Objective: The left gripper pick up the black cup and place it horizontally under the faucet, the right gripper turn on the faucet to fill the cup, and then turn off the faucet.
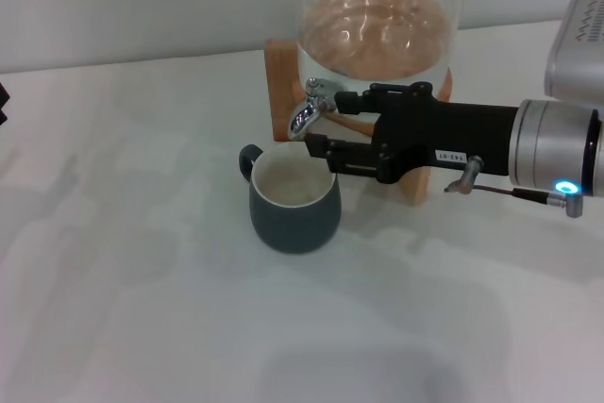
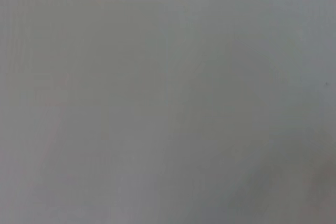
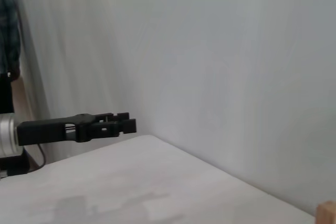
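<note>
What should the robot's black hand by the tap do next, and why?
Probably ease the right gripper a little further in onto the lever of the faucet and turn it. The black cup already stands upright below the spout, no stream of water shows, and the open fingers sit right beside the tap.

Text: one label, not readable
White label (image 1: 451, 154) on right gripper (image 1: 326, 123); characters too small to read.

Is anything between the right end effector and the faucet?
Nothing visible: in the head view the right end effector already reaches the faucet, its fingertips beside the spout. The black cup stands below it.
</note>
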{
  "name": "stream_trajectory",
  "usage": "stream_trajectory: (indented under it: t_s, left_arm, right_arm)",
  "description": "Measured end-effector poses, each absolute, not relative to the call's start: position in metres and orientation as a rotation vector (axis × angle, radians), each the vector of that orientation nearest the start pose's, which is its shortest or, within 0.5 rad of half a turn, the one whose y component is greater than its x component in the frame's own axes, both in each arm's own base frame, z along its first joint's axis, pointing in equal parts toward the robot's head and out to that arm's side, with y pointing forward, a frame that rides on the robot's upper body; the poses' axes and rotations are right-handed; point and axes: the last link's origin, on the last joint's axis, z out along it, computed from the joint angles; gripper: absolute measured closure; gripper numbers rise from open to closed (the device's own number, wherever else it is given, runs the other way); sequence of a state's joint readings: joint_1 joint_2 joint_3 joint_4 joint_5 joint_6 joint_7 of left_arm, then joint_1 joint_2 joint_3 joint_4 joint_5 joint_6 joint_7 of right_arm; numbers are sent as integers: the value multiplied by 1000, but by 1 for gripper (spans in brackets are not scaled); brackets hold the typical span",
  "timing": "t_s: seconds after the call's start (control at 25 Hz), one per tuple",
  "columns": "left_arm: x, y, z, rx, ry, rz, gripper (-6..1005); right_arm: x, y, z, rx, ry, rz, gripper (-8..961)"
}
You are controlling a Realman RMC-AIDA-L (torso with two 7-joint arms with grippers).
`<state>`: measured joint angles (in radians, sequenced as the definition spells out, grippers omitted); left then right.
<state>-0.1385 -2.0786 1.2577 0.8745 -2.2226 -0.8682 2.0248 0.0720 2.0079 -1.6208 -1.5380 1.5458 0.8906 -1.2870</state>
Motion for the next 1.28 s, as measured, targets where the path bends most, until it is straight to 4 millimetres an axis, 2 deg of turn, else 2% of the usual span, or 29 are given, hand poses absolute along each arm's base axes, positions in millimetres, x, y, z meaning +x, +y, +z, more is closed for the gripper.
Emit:
stream_trajectory:
  t_s: [0.28, 0.48, 0.64, 0.76, 0.88, 0.92, 0.96, 1.28]
  left_arm:
    - [-306, 335, 48, -1859, -700, -825, 110]
    - [-306, 334, 48, -1858, -701, -824, 110]
    - [-307, 334, 47, -1858, -703, -824, 110]
    - [-307, 334, 47, -1858, -704, -823, 110]
    - [-308, 334, 47, -1857, -705, -821, 110]
    - [-308, 333, 47, -1857, -705, -821, 110]
    - [-308, 333, 47, -1857, -705, -821, 110]
    - [-308, 332, 47, -1856, -707, -820, 109]
  right_arm:
    - [172, 309, 16, -2468, 486, 644, 266]
    - [168, 302, 16, -2523, 469, 656, 268]
    - [165, 296, 25, -2571, 453, 699, 270]
    - [170, 294, 37, -2568, 458, 718, 272]
    - [187, 293, 56, -2511, 502, 710, 271]
    - [202, 292, 71, -2453, 539, 702, 271]
    - [202, 292, 71, -2453, 539, 702, 270]
    - [259, 290, 133, -2190, 633, 676, 267]
